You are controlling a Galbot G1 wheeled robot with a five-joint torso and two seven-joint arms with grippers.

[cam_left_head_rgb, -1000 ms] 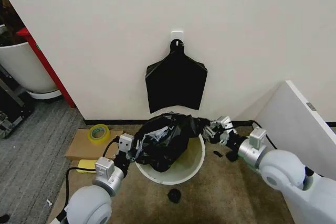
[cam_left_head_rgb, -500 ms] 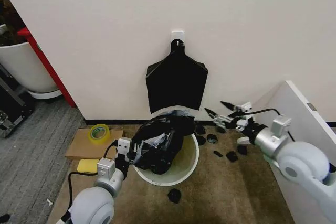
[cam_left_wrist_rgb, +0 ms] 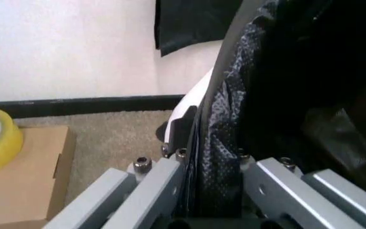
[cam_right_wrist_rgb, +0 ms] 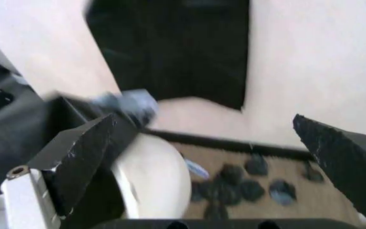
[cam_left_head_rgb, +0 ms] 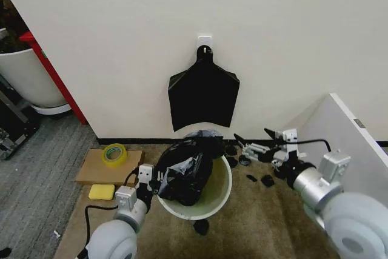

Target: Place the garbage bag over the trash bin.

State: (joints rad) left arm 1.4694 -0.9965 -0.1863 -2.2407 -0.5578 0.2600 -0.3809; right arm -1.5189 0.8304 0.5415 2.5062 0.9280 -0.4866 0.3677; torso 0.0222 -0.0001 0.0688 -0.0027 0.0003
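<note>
Now | left pincer [cam_left_head_rgb: 159, 179] clamps crinkled glossy garbage bag [cam_left_head_rgb: 188, 171] | right pincer [cam_left_head_rgb: 254, 142] spread, empty | round bin [cam_left_head_rgb: 219, 193]

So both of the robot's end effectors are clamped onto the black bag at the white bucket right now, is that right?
Not quite. Only the left end effector is clamped on the garbage bag at the rim of the trash bin; the left wrist view shows plastic pinched between its fingers. In the head view the right end effector hangs open beside the bin, apart from the bag.
</note>
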